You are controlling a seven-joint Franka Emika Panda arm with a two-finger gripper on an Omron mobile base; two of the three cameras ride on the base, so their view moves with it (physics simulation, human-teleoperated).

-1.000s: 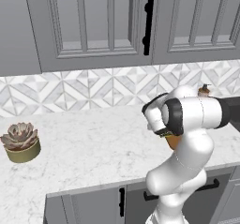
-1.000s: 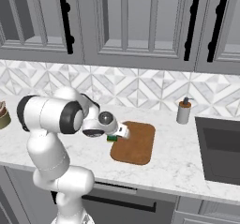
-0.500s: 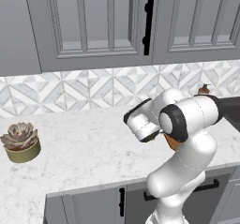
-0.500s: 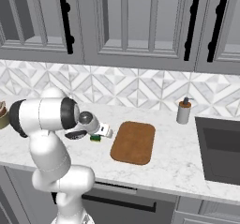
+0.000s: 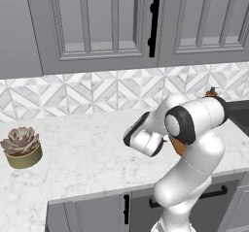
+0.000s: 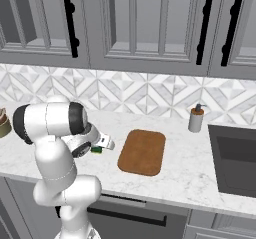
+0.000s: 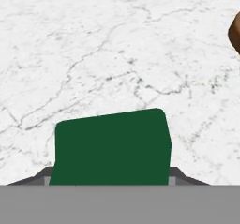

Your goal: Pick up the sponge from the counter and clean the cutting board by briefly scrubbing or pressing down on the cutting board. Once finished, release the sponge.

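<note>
The counter (image 6: 200, 173) of white marble runs below grey cabinets (image 6: 135, 23) and a tiled backsplash (image 6: 145, 95), with a dark sink (image 6: 235, 163) sunk in at its right end. On it lies the reddish-brown cutting board (image 6: 143, 151), flat and bare. To the board's left, apart from it, the pincer (image 6: 100, 147) is pinching the sponge (image 7: 111, 149), whose dark green top fills the space between the fingertips, over bare marble. A soap bottle (image 6: 196, 118) stands near the sink, a potted succulent (image 5: 21, 147) far left.

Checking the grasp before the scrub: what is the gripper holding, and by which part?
The gripper seems closed on the sponge, apparently by its side faces; actual contact is hidden.
</note>
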